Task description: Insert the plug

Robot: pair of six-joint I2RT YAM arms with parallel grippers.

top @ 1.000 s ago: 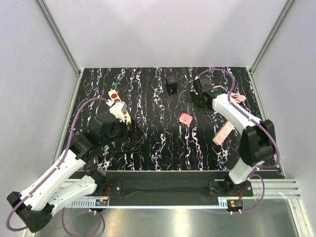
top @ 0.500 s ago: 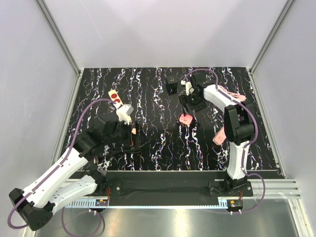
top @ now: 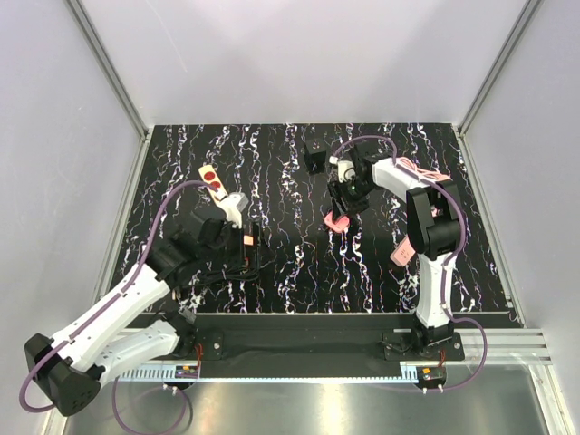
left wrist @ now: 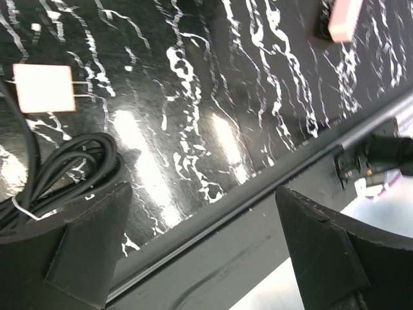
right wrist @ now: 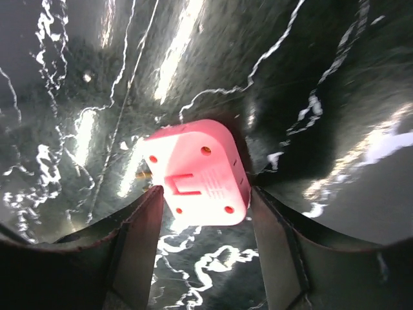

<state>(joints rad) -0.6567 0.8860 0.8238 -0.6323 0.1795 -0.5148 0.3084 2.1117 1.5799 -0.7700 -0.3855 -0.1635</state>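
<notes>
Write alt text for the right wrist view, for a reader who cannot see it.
A pink plug with rounded corners is held over the glossy black, white-veined table, gripped by the right pincer's two dark fingers.

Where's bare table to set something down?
Near centre, between the left gripper and the pink bar, is bare; so is the far edge between the cream socket strip and black block. Crowded: around the right gripper and pink plug.
</notes>
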